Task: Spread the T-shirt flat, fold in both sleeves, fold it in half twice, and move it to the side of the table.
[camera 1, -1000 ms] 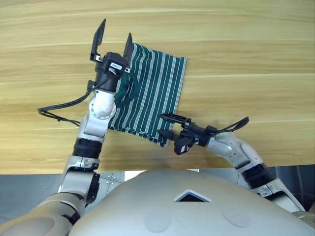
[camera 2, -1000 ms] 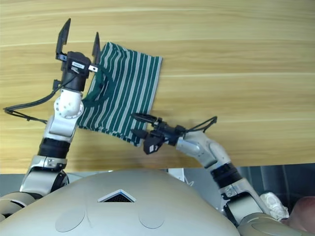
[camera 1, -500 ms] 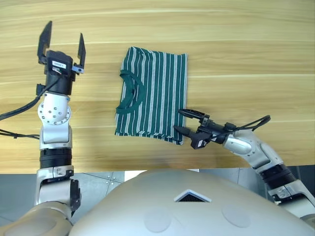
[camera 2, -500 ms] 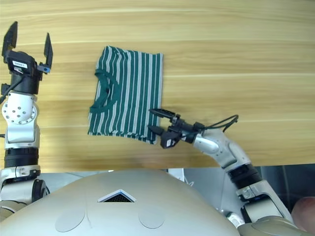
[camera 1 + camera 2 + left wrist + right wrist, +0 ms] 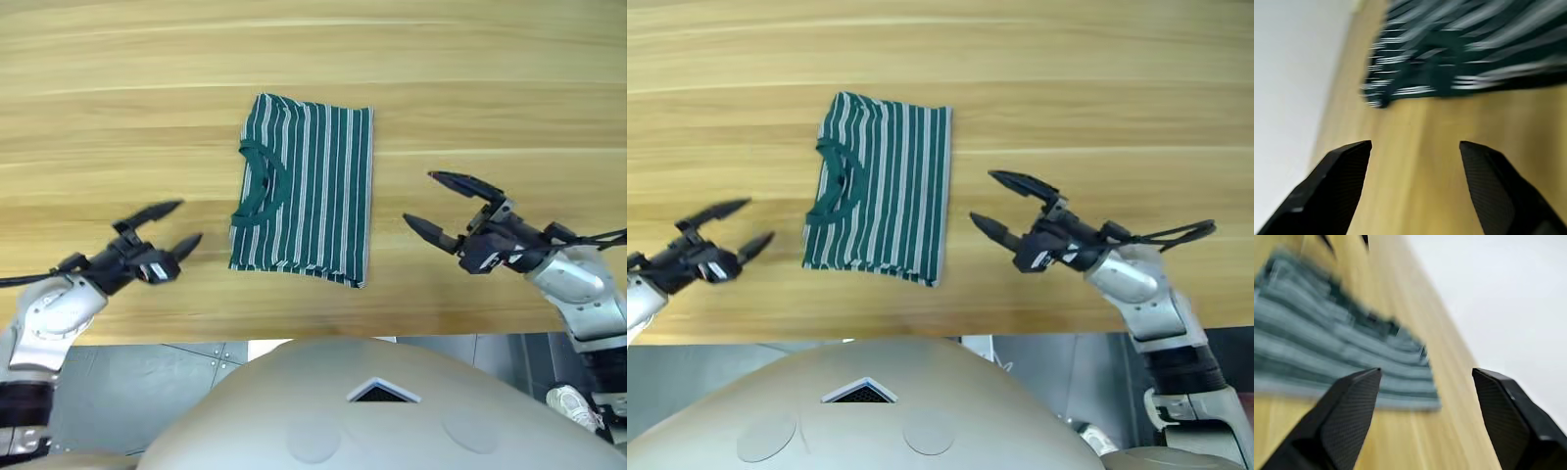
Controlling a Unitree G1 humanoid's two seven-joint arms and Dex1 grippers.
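**Item: T-shirt** (image 5: 304, 191)
- Colour and pattern: dark green with thin white stripes. The stripes run from the far edge to the near edge.
- Form: folded into a compact rectangle, longer front to back than side to side. It lies flat, with layers stacked.
- Collar: a plain green neckband shows as a curved loop on the robot's left side of the bundle, about midway along its left edge.
- Edges: the right edge is straight. The far edge is slightly wavy. The near edge slopes, and its right corner reaches closest to the table's front.
- Position: on the wooden table (image 5: 490, 98), about mid-width and in the near half of the top, a little back from the front edge. It lies between the two grippers and touches neither.

**Item: left gripper** (image 5: 189, 220)
- State: both black fingers are spread apart with nothing between them.
- Position: over the near part of the table, to the left of the shirt's near-left corner and apart from it. The tips point toward the shirt.

**Item: right gripper** (image 5: 418, 198)
- State: fingers are spread wide and hold nothing.
- Position: over the table to the right of the shirt's near half, near it but clear of the cloth. The tips point toward the shirt.

**Item: table**
- Surface: light wood with long grain lines running side to side.
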